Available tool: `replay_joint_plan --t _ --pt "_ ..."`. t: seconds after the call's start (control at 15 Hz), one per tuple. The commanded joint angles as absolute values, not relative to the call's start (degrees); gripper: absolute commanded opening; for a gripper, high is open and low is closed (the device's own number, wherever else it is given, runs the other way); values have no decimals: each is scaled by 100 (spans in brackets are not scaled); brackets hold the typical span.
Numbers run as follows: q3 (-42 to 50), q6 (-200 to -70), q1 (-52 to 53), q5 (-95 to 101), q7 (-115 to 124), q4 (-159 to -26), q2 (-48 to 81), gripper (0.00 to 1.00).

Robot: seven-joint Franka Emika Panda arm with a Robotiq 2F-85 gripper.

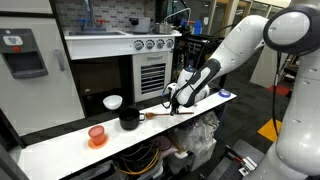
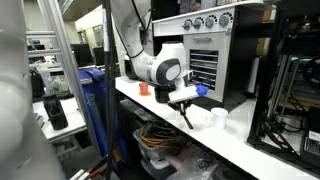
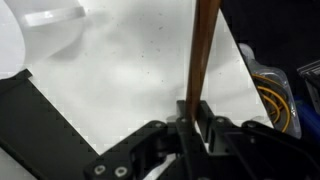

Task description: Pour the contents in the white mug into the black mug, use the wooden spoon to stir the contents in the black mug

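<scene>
Pincer (image 3: 194, 114) clamped shut on the wooden spoon (image 3: 203, 55), gripping its handle. The shaft runs straight out from the jaws over the white worktop (image 3: 120, 80). In an exterior view the spoon's far end lies close to the black mug (image 1: 129, 119); contact unclear. The white bowl (image 1: 112, 102) sits just past that, and the orange-red cup (image 1: 97, 135) is farthest from the pincer.

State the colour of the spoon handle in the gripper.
Warm brown; the wooden spoon handle shows best in the wrist view.
</scene>
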State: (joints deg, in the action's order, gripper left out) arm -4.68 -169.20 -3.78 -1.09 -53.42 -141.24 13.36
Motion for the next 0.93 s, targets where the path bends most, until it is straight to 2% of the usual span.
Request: replay_joint_plan --t 0.0,0.87 --pt "-926 -17209 -814 -342 -5457 -14004 1624 4" --pt "-1469 -17961 -1855 607 -5516 -14057 2171 4"
